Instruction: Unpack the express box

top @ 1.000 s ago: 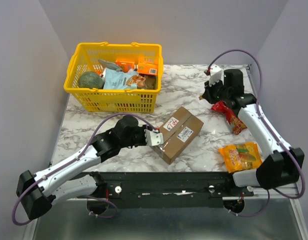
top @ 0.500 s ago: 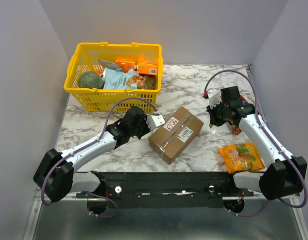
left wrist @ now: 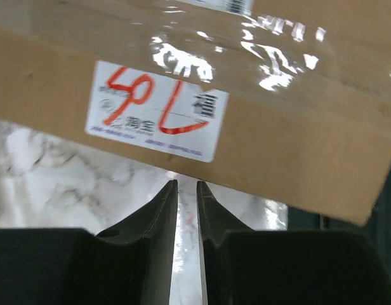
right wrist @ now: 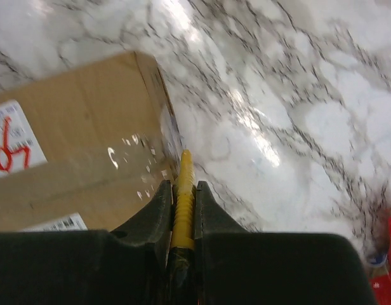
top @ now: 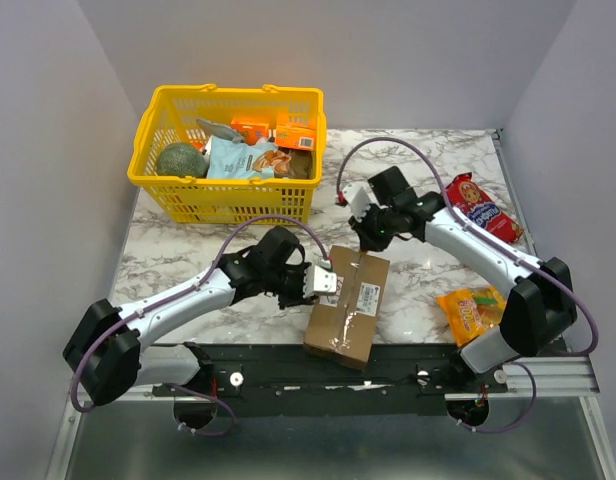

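The express box [top: 348, 305], brown cardboard with clear tape, a white label and a white sticker with red scribble [left wrist: 157, 111], lies lengthwise with its near end over the table's front edge. My left gripper [top: 325, 283] sits against the box's left side. In the left wrist view [left wrist: 186, 184] its jaws are nearly together with nothing between them, and the box [left wrist: 259, 133] fills the view just ahead. My right gripper [top: 365, 238] is at the box's far end. It [right wrist: 181, 185] is shut on a ridged yellow tool [right wrist: 185, 166] whose tip points at the box's taped seam.
A yellow basket [top: 228, 195] with several groceries stands at the back left. A red snack packet [top: 478, 205] lies at the right and an orange snack bag [top: 478, 312] at the front right. The black frame rail [top: 288, 365] runs under the box's overhanging end.
The box has turned and slid toward the front edge, now overhanging it. My left gripper followed along its left side. My right arm swung left from the red packet to the box's far end.
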`<state>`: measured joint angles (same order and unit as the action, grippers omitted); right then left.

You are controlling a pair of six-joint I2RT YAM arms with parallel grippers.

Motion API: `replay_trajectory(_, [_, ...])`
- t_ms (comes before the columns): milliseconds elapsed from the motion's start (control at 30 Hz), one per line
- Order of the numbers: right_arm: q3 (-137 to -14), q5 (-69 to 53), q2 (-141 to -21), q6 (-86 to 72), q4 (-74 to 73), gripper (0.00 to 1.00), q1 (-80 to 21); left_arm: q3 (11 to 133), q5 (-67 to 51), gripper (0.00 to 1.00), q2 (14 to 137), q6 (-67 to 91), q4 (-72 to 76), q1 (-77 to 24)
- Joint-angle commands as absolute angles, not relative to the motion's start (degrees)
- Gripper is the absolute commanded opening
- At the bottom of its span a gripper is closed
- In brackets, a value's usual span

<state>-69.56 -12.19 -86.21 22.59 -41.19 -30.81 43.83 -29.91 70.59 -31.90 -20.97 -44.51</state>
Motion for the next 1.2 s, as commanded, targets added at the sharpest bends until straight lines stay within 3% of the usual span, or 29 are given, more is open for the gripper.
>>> replay_trajectory(0, [-74.26, -11.44, -89.56, 21.90, -37.36, 0.00, -34.89, 46.58, -39.56, 0.27, 68.56, -43.49, -33.83, -47.63])
replay_trajectory(100, [-77.51, -4.14, -90.62, 21.70, -34.63, 0.00, -34.63, 47.46, -35.70, 0.27, 67.59, -48.84, -38.31, -47.55])
replay_trajectory(267, [-80.95, -2.29, -86.50, 21.36, -40.51, 0.00, -30.86, 44.13, -31.04, 0.26, 60.66, -54.83, -43.76, -46.32])
replay_trajectory(467, [-68.74, -5.00, -76.39, 25.48, -46.40, 0.00, -29.44, 35.16, -30.50, 0.22, 51.25, -60.55, -41.75, -46.49])
replay_trajectory(733, [-60.21, -9.74, -73.13, 30.23, -52.47, 0.00, -29.53, 34.54, -31.90, 0.19, 53.96, -61.79, -38.86, -49.30])
replay_trajectory(1000, [-69.14, -21.16, -80.15, 26.81, -52.39, 0.00, -30.94, 35.86, -32.34, 0.17, 54.85, -57.22, -37.53, -53.70])
replay_trajectory(1167, [-82.06, -29.86, -93.58, 21.45, -48.08, 0.00, -32.60, 36.30, -30.33, 0.17, 51.86, -57.30, -42.62, -53.70])
